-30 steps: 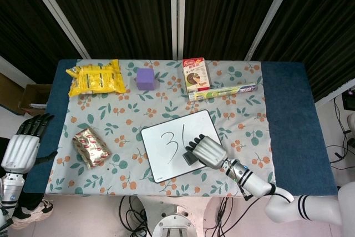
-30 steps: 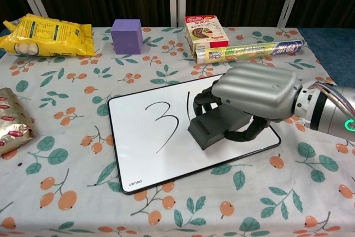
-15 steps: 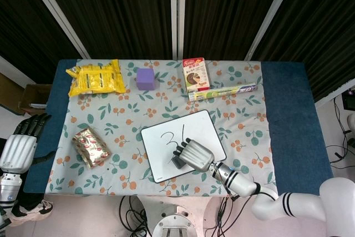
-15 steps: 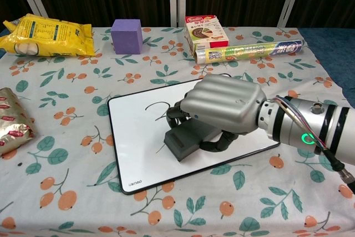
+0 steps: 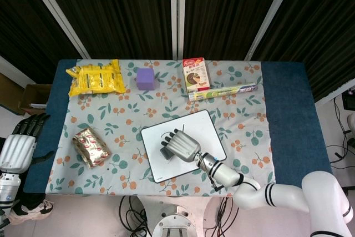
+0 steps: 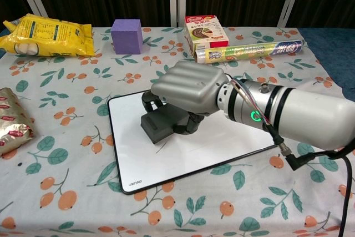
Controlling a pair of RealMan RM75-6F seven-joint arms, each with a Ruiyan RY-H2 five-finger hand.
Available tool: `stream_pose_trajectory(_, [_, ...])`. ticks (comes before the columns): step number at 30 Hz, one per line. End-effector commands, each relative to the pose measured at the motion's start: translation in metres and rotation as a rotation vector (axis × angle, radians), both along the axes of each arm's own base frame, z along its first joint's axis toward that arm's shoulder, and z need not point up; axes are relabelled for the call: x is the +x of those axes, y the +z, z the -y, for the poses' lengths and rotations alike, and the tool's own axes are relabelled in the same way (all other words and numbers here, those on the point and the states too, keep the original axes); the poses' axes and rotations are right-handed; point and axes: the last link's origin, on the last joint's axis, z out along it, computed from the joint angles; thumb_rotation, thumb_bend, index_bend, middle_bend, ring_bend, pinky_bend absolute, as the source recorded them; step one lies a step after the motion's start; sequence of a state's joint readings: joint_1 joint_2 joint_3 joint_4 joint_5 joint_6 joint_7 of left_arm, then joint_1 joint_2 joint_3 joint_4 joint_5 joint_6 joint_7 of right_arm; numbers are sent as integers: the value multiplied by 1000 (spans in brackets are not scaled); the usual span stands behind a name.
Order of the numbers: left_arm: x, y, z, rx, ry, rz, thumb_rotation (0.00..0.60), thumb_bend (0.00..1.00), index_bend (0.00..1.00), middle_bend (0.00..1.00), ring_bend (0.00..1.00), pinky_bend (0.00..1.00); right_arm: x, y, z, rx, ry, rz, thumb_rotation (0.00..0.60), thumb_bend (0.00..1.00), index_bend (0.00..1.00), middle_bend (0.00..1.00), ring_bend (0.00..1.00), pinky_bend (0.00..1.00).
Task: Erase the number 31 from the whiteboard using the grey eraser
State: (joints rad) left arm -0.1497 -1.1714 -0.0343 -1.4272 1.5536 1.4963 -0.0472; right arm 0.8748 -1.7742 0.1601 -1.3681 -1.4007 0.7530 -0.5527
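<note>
Nearest: whiteboard [image 6: 166, 165] lies flat on the floral tablecloth [image 6: 66, 192], front centre of the table. Right hand [image 6: 186, 90] is clenched around the grey eraser [image 6: 158, 126], pressing it onto the left-centre of the board. Board to the right of the hand reads clean white. One short dark stroke [image 6: 163, 146] shows just below the eraser; a bit of ink also peeks out past the fingers in the head view. Anything under the hand is hidden.

Judgement: most of the 31 is gone, remnants left near and under the eraser, so a few more passes needed.

Left hand [image 5: 19, 145] hangs off the table's left edge, fingers apart, holding nothing.

Mid: foil snack pack [image 6: 12, 126] at left.

Far: yellow bag [image 6: 47, 35], purple cube [image 6: 126, 35], red box [image 6: 205, 30], wrap roll [image 6: 249, 51].
</note>
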Motion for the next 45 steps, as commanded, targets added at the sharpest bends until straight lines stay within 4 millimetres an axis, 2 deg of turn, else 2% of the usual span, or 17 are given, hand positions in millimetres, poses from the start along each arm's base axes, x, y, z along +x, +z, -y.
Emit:
stream_pose_trajectory(1, [0, 1, 0, 3, 1, 0, 600, 51, 102, 91, 87, 169, 13, -8, 12, 0, -24, 6, 600, 262, 630, 549, 497, 556])
stream_pose_trajectory(10, [-5, 2, 1, 0, 11, 1, 600, 51, 102, 91, 87, 169, 42, -22, 37, -35, -66, 18, 600, 265, 630, 545, 497, 557])
stream_pose_trajectory(15, [-6, 3, 1, 3, 12, 1, 600, 50, 109, 91, 87, 169, 47, -23, 45, -57, -81, 15, 600, 266, 629, 545, 497, 557])
stream_pose_trajectory(19, [-6, 3, 1, 4, 13, 2, 600, 51, 109, 91, 87, 169, 46, -23, 44, -52, -80, 3, 600, 266, 629, 545, 497, 557])
stream_pose_trajectory(26, [-5, 3, 2, 6, 10, 2, 600, 50, 109, 91, 87, 169, 33, -17, 27, 6, -65, -23, 600, 266, 628, 546, 497, 556])
stream_pose_trajectory(39, [1, 2, 3, 0, -9, 7, 600, 51, 109, 91, 87, 169, 2, 18, -28, 114, 11, -37, 600, 266, 628, 551, 497, 556])
stream_pose_trajectory(45, [1, 0, 3, -5, -7, 7, 600, 50, 109, 90, 87, 169, -12, 29, -40, 138, 19, -65, 600, 266, 627, 552, 502, 562])
